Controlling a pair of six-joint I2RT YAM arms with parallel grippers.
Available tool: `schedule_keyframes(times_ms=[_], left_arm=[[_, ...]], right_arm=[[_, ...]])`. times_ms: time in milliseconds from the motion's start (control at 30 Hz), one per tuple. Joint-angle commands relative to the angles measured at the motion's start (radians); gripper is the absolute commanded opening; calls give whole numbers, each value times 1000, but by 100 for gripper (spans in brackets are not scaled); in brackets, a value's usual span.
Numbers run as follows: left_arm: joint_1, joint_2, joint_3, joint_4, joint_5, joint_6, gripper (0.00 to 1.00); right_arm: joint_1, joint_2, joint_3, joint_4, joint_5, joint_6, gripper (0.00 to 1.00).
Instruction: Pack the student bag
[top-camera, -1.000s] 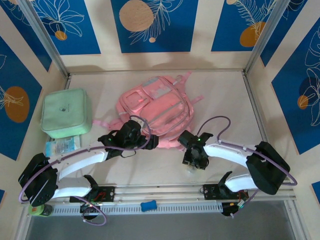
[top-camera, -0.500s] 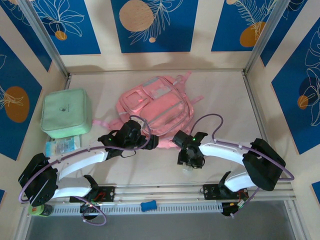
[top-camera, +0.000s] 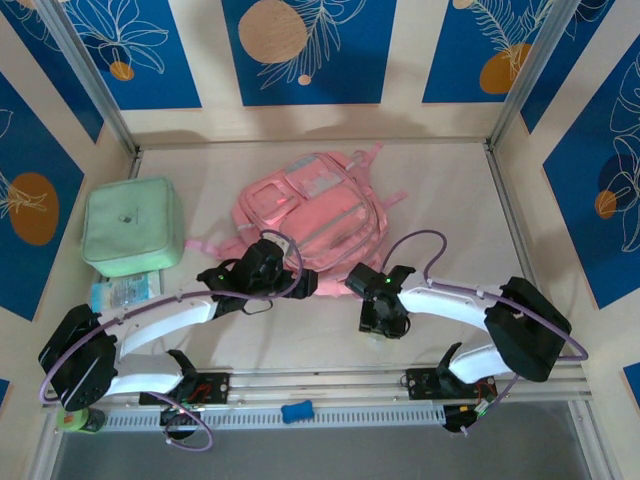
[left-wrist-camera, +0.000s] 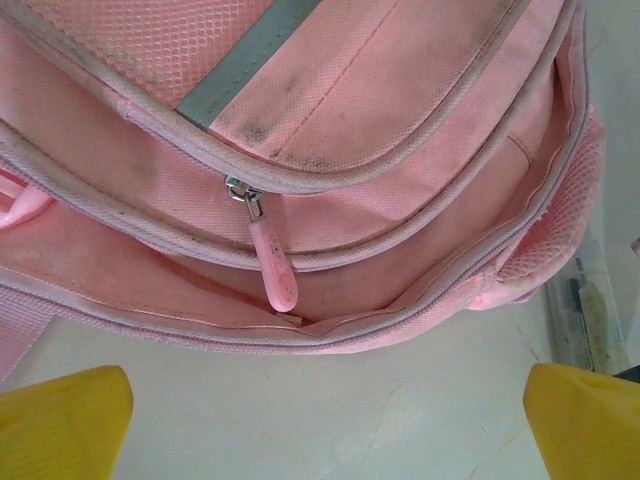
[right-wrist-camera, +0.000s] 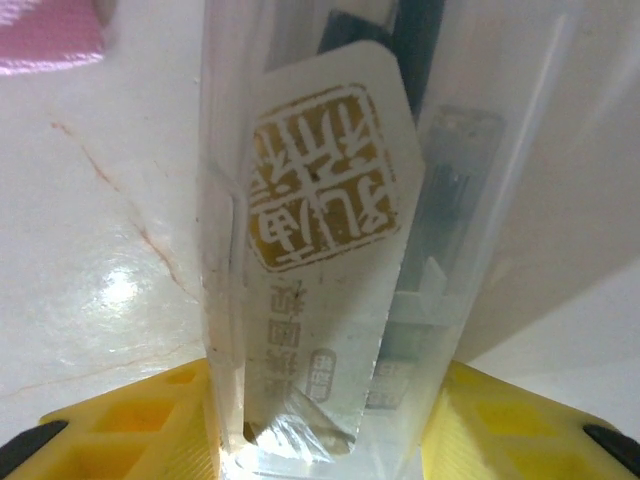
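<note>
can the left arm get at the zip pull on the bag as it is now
Probably yes. The left gripper is open and faces the zip pull, which lies bare on the bag just ahead, with nothing between. The right gripper, shut on a packet, sits off to the side.

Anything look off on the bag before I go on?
Dark grime smudges mark the student bag beside its grey strip, above the zip pull. Nothing spilled; clear packet sits straight in the right jaws.
</note>
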Motion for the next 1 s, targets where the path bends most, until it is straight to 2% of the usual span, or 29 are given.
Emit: schedule_keyframes(times_ms=[0,133,267,367,467,567,667,800,967], left_arm=[[0,-2,33,-23,2,7,99],[9,-22,72,-44,22,80,99],[29,-24,142,-91,-17,210,99],[43,32,247,-168,-41,346,99],[44,92,317,-168,-34,491,100],[44,171,394,-181,-70,565,96],[44,255,441,-174,-17,650,92],[43,335,488,-161,-91,685,88],[29,392,482,-92,-25,725,87]], right_arm=[[-19,-41,-11,-36,12,-28,45],[-49,-132,-25,-64,9,-37,45],[-97,-227,-11,-115,7,-80,45],[-168,-274,18,-134,-40,-145,45],[-220,-287,66,-159,-70,-220,45],[-259,-286,110,-181,-82,-282,46],[-299,-286,134,-185,-101,-326,46],[-349,-281,148,-174,-137,-359,46],[-364,-280,154,-147,-150,-369,46]])
